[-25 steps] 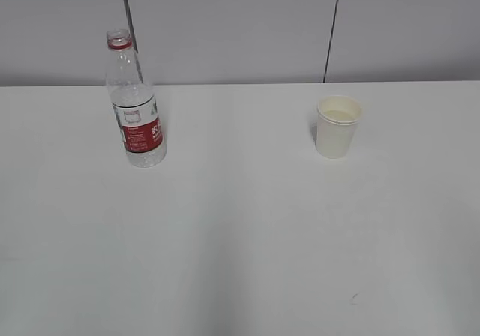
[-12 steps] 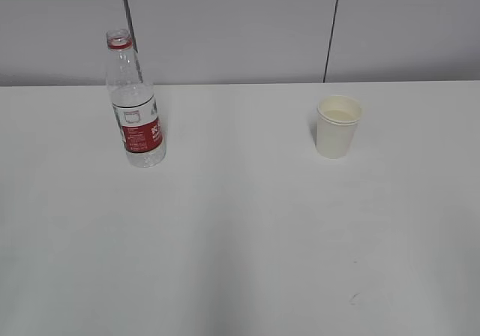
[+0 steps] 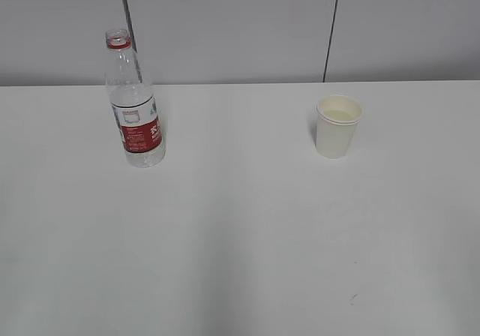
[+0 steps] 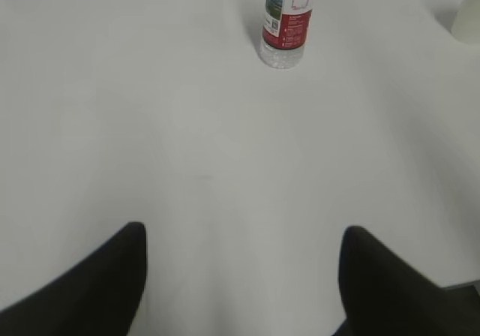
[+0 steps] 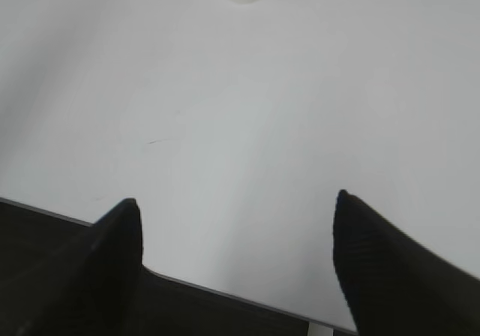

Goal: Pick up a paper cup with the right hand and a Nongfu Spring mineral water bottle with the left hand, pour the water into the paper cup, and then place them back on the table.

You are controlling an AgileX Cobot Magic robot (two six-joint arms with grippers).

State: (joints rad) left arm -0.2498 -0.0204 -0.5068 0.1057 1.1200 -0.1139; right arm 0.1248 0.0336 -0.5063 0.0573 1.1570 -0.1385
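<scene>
Two grippers, both spread wide and empty, hang back near the table's (image 3: pixel 240 246) front edge, outside the exterior view. Bottle (image 3: pixel 135 100) stands upright, uncapped, on the far left; from the left gripper (image 4: pixel 240 276) it lies well ahead and slightly right of centre. Cup (image 3: pixel 337 126) stands upright on the far right, already holding some liquid; from the right gripper (image 5: pixel 236 253) it lies almost straight ahead, well apart. Each arm likely reaches forward on its own side.

pale grey panelled wall (image 3: pixel 240 28) with two dark vertical seams (image 3: pixel 331 28)
</scene>
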